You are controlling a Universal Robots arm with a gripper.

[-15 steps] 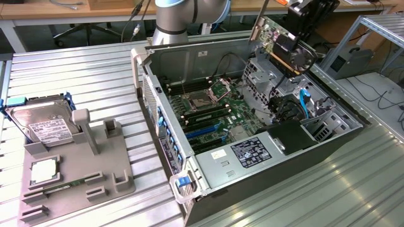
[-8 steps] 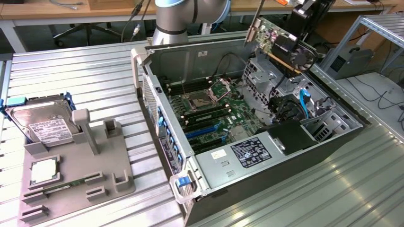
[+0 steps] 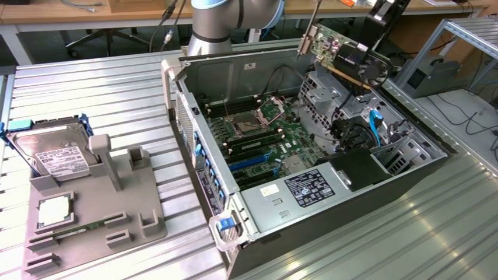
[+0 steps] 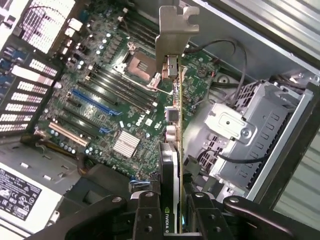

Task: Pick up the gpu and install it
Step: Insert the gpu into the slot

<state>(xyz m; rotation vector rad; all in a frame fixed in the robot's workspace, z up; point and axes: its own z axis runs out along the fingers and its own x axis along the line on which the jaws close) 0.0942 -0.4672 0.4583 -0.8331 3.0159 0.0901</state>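
The gpu (image 3: 336,51) is a green card with a black cooler and a pale metal bracket (image 3: 307,41). It hangs tilted in the air over the far right corner of the open computer case (image 3: 181,81). In the wrist view my gripper (image 4: 171,207) is shut on the gpu (image 4: 173,125) by the edge away from the bracket, one finger (image 4: 145,215) on each side. The card stands edge-on above the motherboard (image 4: 125,120), clear of its slots, with the bracket (image 4: 175,30) at the far end. A blue expansion slot (image 4: 92,102) lies below, off to one side.
The case's drive cage (image 4: 240,135) and cables sit close beside the card. The power supply (image 3: 307,186) fills the near end of the case. On the exterior view's left a grey holder (image 3: 101,204) carries a hard drive (image 3: 51,154), a processor (image 3: 53,210) and a green memory stick (image 3: 78,228).
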